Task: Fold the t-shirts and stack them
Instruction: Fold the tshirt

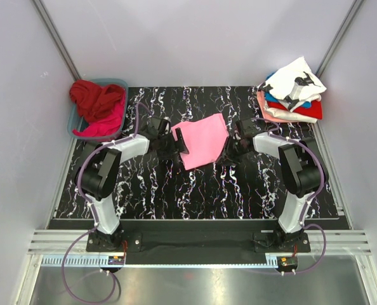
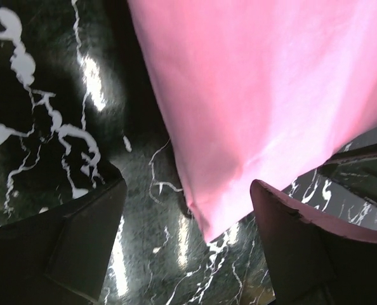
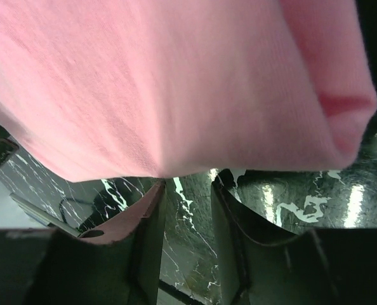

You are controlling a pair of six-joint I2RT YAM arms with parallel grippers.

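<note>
A light pink t-shirt (image 1: 203, 140) lies folded on the black marbled table (image 1: 176, 197), in the middle. My left gripper (image 1: 176, 145) is at its left edge. In the left wrist view this gripper (image 2: 188, 219) is wide open, and a corner of the pink shirt (image 2: 264, 95) lies between the fingers, not gripped. My right gripper (image 1: 230, 150) is at the shirt's right edge. In the right wrist view it (image 3: 187, 185) is open by a narrow gap with nothing between the fingers. The pink shirt (image 3: 176, 82) lies just beyond its fingertips.
A blue-grey basket (image 1: 80, 117) at the back left holds a dark red shirt (image 1: 96, 96) and a magenta shirt (image 1: 106, 124). At the back right is a stack of folded shirts (image 1: 290, 101), white with black print on top, then blue, red and salmon.
</note>
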